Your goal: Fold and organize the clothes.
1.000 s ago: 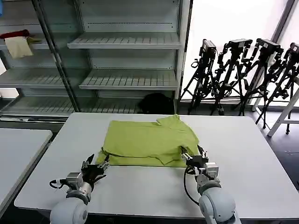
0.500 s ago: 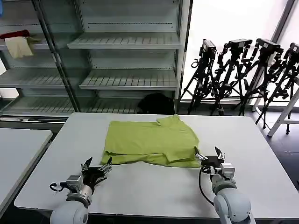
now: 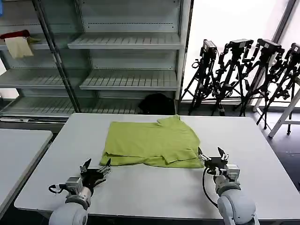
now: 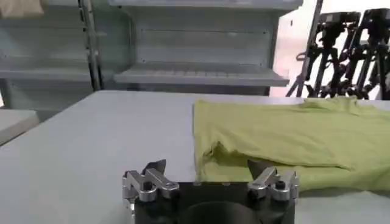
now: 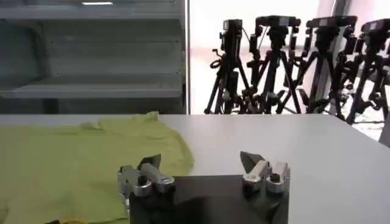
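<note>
— While the T-shirt (image 3: 152, 143) lies folded mid-tabletop (image 3: 262, 154), where are the hands?
— Left hand (image 3: 96, 168) near its front-left corner, right hand (image 3: 212, 157) beside its front-right corner; both released, empty.

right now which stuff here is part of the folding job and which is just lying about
Part of the job:
green T-shirt
left hand, open
right hand, open

Just lying about:
beige cloth on the shelf
dark red cloth beside it
tripods

Grey metal shelving (image 3: 126, 47) stands behind the white table (image 3: 154, 187), black tripods (image 3: 243, 70) beside it.
</note>
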Motion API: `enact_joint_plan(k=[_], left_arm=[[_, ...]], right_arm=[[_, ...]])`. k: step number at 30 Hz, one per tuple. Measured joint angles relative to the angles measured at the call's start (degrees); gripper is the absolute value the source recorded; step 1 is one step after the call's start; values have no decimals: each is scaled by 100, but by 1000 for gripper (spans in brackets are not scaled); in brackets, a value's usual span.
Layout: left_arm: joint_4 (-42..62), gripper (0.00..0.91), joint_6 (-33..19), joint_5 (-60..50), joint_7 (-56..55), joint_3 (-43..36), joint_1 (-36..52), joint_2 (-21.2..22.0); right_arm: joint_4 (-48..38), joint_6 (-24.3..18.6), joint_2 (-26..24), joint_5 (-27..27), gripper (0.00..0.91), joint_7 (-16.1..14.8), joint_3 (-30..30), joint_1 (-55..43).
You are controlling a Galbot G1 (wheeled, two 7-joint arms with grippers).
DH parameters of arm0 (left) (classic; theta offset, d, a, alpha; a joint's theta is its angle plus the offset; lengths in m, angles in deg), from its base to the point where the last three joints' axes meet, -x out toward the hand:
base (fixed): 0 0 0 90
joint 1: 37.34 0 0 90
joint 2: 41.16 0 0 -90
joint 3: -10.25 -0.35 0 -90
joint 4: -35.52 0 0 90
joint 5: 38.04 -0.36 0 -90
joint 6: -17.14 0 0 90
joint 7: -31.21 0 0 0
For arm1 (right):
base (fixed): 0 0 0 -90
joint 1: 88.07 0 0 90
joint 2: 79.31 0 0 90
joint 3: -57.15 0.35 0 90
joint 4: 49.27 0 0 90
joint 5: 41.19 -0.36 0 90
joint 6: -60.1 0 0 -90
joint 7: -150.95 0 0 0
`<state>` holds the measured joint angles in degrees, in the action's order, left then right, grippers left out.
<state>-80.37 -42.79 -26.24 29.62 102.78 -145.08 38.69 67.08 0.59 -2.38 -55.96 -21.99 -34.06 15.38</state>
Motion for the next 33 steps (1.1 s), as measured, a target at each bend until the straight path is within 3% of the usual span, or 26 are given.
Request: enact_joint_plan(k=[13,15,17,22,23,25,26,27,33], left_arm=[[106,907,81,-161,1,-67,108,-5],[121,907,83,-168,2,-66,111,-5],[140,907,83,-176,1,-59,111,-5],[185,907,89,-207,6,-53,108,-9],[195,715,94,-219,11,-53,108,-10],[221,423,102,-255,26,-59,113,-14],[234,121,105,-268,32,-62,120,-14],[251,30,111,-277,37,-65,131,-15],[338,10,151,-311,91,-68,159,-22]], right_arm=[[-106,-22,-21,99,756,-175,-120,332],[-144,-25,-5,122,524,-206,-147,340],[-159,-25,5,144,20,-239,-164,346],[-159,-31,-6,188,0,-296,-187,382],[-159,-35,-7,192,0,-304,-187,390],[-156,-37,-7,195,0,-312,-187,405],[-152,-36,-6,198,0,-313,-186,411],[-145,-33,-5,200,0,-316,-184,416],[-121,-12,0,214,0,-330,-181,421]])
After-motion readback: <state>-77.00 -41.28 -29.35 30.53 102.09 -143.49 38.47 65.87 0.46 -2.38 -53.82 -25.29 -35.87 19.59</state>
